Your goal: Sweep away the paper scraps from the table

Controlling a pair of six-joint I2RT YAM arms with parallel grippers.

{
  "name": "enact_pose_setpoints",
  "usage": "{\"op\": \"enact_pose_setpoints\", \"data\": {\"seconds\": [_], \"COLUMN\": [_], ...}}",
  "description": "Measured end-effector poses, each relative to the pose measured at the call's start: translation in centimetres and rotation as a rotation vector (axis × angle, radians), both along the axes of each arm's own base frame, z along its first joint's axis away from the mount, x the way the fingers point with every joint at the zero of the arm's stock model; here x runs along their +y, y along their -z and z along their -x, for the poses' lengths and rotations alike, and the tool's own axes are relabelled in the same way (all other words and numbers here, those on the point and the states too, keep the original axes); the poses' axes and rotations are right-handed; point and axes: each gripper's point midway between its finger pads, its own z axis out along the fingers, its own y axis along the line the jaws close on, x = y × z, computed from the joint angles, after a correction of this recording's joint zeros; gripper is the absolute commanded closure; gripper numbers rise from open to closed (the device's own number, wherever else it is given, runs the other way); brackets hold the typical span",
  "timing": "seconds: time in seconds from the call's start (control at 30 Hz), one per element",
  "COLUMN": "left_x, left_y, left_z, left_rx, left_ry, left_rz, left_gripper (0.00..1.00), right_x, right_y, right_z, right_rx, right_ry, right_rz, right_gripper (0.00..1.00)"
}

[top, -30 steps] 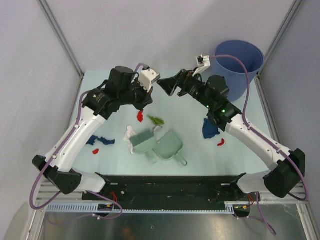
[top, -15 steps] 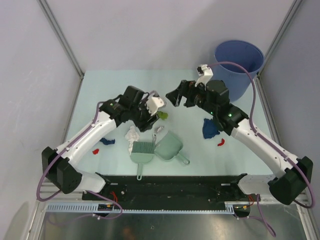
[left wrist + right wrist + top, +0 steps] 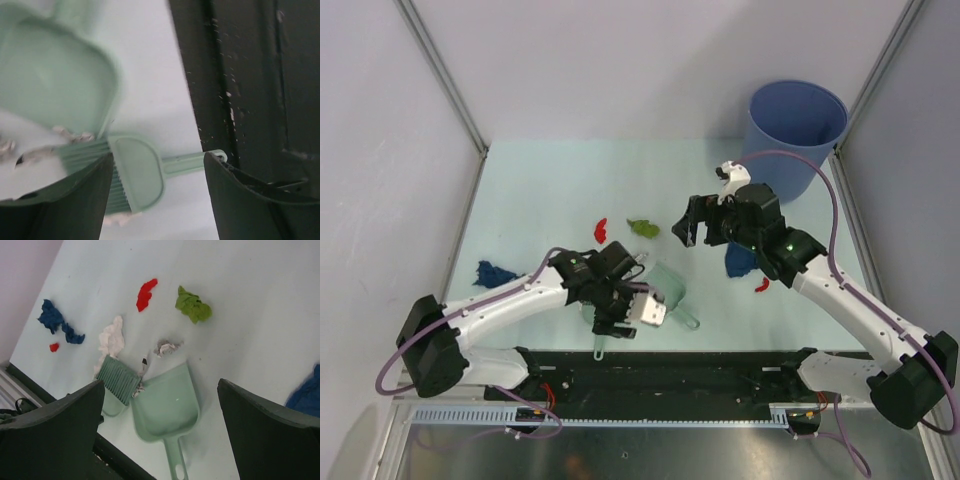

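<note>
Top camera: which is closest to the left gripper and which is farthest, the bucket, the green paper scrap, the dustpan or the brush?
1. Brush, right under the left gripper, at the front.
2. Dustpan, just to the right.
3. Green paper scrap, farther back, mid-table.
4. Blue bucket, far back right corner.

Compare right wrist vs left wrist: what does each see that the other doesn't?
Right wrist only: red scrap, green scrap and dark blue scrap scattered on the table. Left wrist only: the brush's handle, its tip by the black front rail. Both: the pale green dustpan and hand brush, side by side.
</note>
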Motion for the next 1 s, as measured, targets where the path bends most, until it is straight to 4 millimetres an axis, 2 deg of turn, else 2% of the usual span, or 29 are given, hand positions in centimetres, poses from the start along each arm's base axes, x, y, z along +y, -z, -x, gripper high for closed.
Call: {"op": "enact_pose_setpoints", "data": {"seconds": [0.07, 0.13, 0.3, 0.33, 0.5, 0.67, 0.73, 0.8, 0.87, 1.0], "left_x": [0.6, 1.9, 5.6, 5.8, 6.0, 6.3, 6.6, 6.8, 6.8, 6.9], "left_y": [1.4, 2.6, 4.6, 4.7, 4.8, 6.3, 6.8, 7.1, 7.6, 9.1], "left_z": [1.2, 1.9, 1.9, 1.8, 2.3, 3.2, 3.6, 3.8, 3.6, 3.0], "left_rx": [-0.005, -0.017, -0.071, -0.082, -0.098, -0.061, -0.050, -0.048, -0.061, -0.088], "left_ry": [0.140, 0.247, 0.467, 0.501, 0.674, 0.788, 0.810, 0.825, 0.834, 0.845], "left_rz": [-0.038, -0.086, -0.243, -0.252, -0.236, -0.227, -0.227, -0.227, -0.229, -0.253], "left_gripper": [0.23, 0.15, 0.04, 0.00, 0.00, 0.04, 0.09, 0.17, 0.22, 0.26], "right_x": [-0.2, -0.5, -1.0, -1.1, -1.2, -1.2, -1.2, -1.1, -1.0, -0.8], "right_y": [0.7, 1.2, 1.9, 2.0, 2.5, 3.2, 3.2, 3.4, 3.5, 3.7], "right_z": [0.3, 0.6, 1.4, 1.5, 1.6, 1.8, 1.9, 2.0, 2.1, 2.4], "right_rx": [0.015, 0.025, 0.037, 0.039, 0.049, 0.062, 0.065, 0.069, 0.073, 0.081], "right_ry": [0.000, -0.001, -0.001, -0.001, -0.001, -0.006, -0.010, -0.016, -0.023, -0.038], "right_rz": [0.012, 0.020, 0.029, 0.030, 0.037, 0.043, 0.043, 0.043, 0.041, 0.038], "right_gripper": [0.00, 0.00, 0.00, 0.00, 0.00, 0.00, 0.00, 0.00, 0.00, 0.00]}}
